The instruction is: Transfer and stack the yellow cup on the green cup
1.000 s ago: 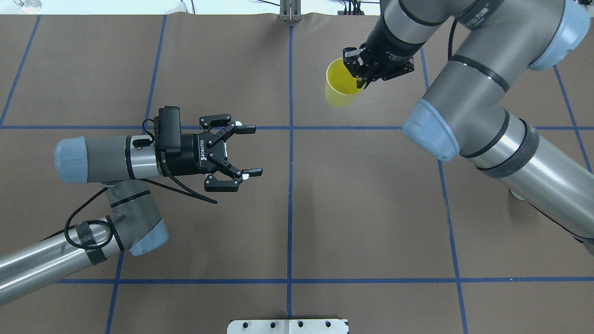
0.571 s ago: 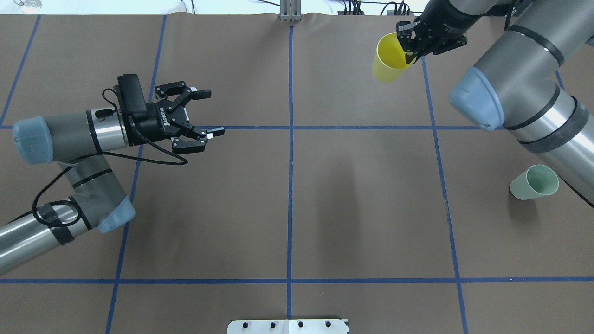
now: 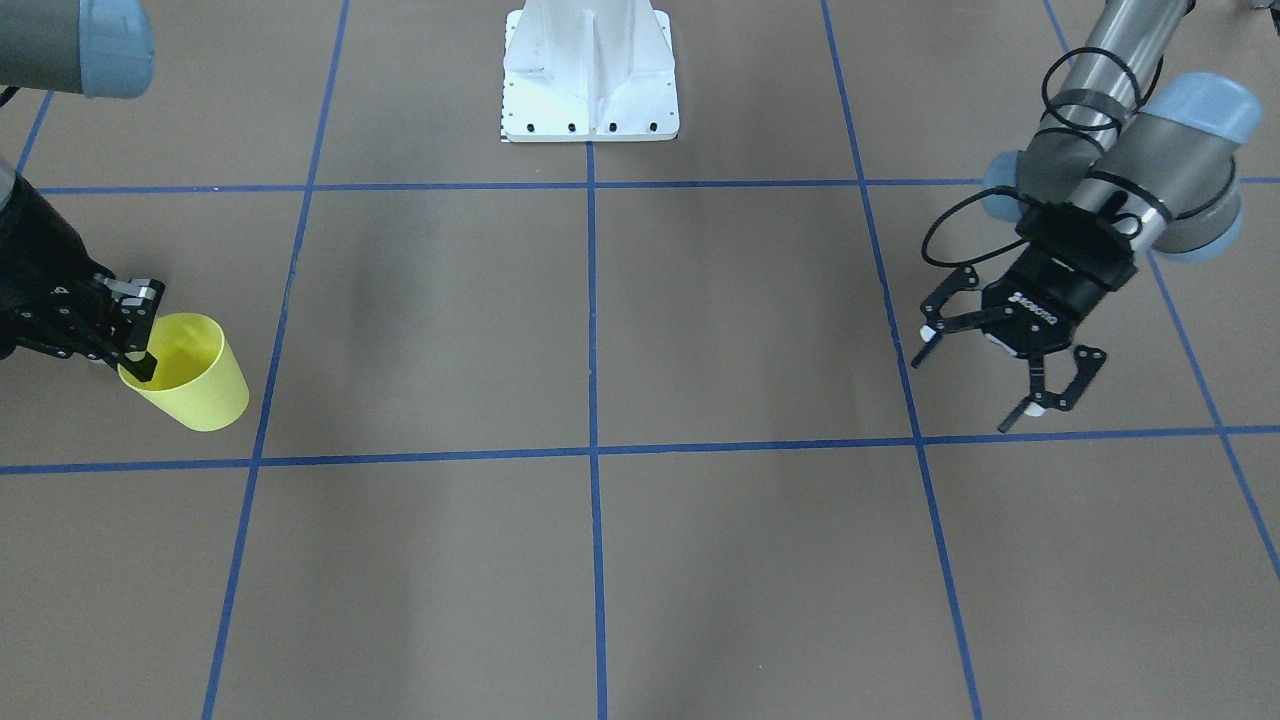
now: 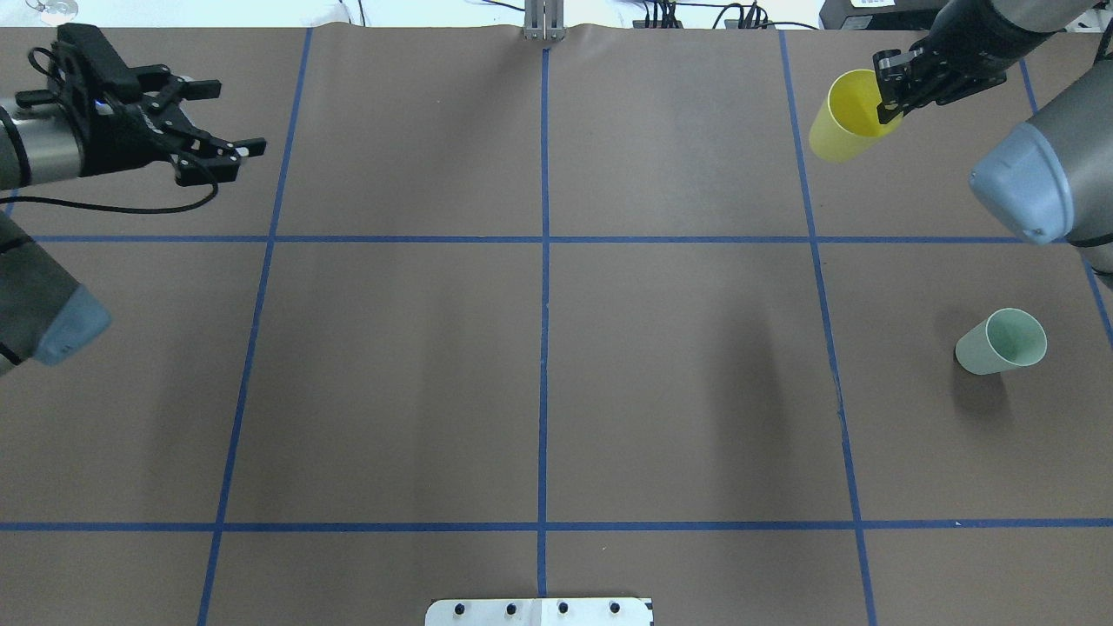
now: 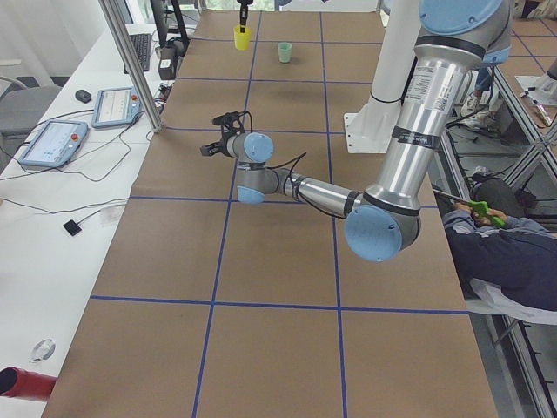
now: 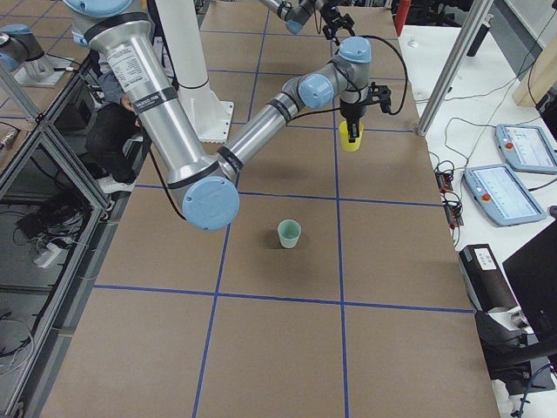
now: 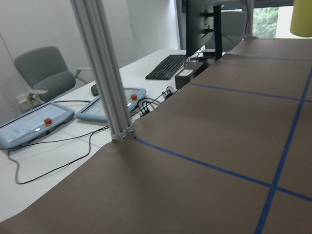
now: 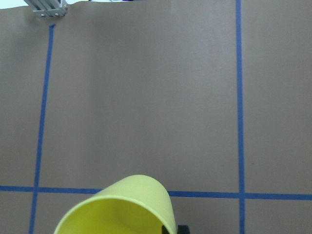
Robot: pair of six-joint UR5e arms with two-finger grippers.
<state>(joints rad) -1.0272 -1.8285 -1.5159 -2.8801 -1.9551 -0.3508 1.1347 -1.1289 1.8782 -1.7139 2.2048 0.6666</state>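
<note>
While your right claw [image 4: 889, 103] pinches its rim, yellow cup [image 4: 842, 126] hangs at one o'clock above the worktop [image 4: 678, 365]; green cup [image 4: 1002, 341], four o'clock. Likely light, thin, flexible: hold the rim gently; left claw [image 4: 235, 117] spread.

On my screen the yellow cup [image 4: 839, 130] reads as smooth plastic with a faint sheen. The green cup [image 4: 1000, 342] looks like the same plastic, only duller. The desk [image 4: 678, 365] wears a matt brown paper-like sheet crossed by blue tape lines [image 4: 543, 348]. The right arm [image 6: 144, 87] is satin grey metal with a smooth blue plastic cap [image 6: 211, 203]. The left tool [image 4: 236, 117] is matt black.
</note>
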